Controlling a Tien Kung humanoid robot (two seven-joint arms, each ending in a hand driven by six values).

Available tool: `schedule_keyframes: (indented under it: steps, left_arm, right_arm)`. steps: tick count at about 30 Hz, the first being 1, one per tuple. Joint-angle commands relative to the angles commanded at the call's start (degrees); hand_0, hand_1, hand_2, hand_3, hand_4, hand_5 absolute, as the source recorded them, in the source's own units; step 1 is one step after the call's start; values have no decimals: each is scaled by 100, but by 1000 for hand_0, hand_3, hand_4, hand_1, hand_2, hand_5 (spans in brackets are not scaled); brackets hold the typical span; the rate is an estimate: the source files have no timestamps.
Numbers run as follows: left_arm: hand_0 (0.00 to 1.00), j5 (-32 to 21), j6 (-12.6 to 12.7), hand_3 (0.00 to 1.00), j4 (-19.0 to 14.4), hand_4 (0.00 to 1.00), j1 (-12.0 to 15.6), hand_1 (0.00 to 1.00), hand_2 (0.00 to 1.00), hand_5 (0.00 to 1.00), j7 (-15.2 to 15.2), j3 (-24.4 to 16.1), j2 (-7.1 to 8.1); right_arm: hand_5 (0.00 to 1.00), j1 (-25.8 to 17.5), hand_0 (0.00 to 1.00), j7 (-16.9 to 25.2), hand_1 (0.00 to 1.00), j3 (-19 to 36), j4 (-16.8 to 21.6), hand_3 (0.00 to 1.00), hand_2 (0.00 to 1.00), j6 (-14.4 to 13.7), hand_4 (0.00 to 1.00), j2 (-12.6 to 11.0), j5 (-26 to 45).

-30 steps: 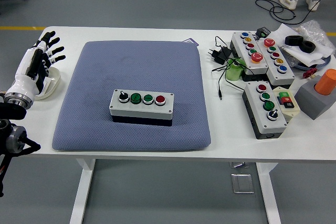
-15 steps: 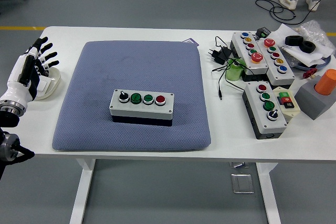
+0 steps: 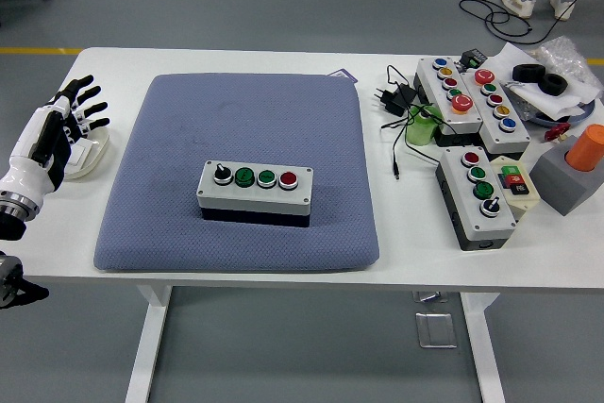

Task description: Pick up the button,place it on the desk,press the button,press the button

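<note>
Button box (image 3: 255, 192): grey, oblong, lying flat on the blue pad (image 3: 189, 139), just below the pad's middle, long side running left to right. Its top carried, left to right, a black selector knob (image 3: 222, 174), two green buttons (image 3: 244, 176) and (image 3: 266, 177), and a red button (image 3: 288, 178). Nothing touched it.

Blue pad: square, quilted, lying on the white table (image 3: 396, 233) and covering much of its left and middle.

Left hand (image 3: 52, 134): white and black, at the table's left edge, well apart from the box. Fingers (image 3: 85, 96) were spread and pointed up and away, holding nothing. It was over a small white dish (image 3: 90, 153) beside the pad's left edge.

Right side of table, well apart from the pad: a grey box (image 3: 478, 195) with red, green and black controls; two more boxes (image 3: 448, 87) and (image 3: 495, 101) with coloured buttons farther back; a small red-and-green switch (image 3: 514, 181); a black plug and cable (image 3: 396, 101); a green object (image 3: 422, 126); a grey block with an orange cap (image 3: 576, 172); a roll of black tape (image 3: 540, 77).

Beyond the far right corner: a person's feet (image 3: 538, 2) on the floor.
</note>
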Motion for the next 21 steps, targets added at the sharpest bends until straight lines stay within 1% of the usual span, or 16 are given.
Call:
schedule_keyframes:
  steps: [5,12,13,21]
  left_arm:
    - [750,10,18,933,9,615,19,863,931,998,9,-9,-17]
    - [752,40,38,931,-9,613,-32,863,931,998,25,-47,-13]
    - [752,42,41,936,-12,634,-33,863,930,998,26,-52,-13]
    - [752,56,59,937,-32,641,-12,864,931,998,46,-116,-26]
  right_arm:
    - [82,21,673,6,619,-20,0,592,649,4,298,4,19]
    - [83,67,673,21,620,-49,0,592,649,8,298,11,98]
    - [83,69,673,23,621,-53,0,592,647,9,298,11,104]
    - [83,83,674,55,619,-116,0,593,648,17,298,12,193]
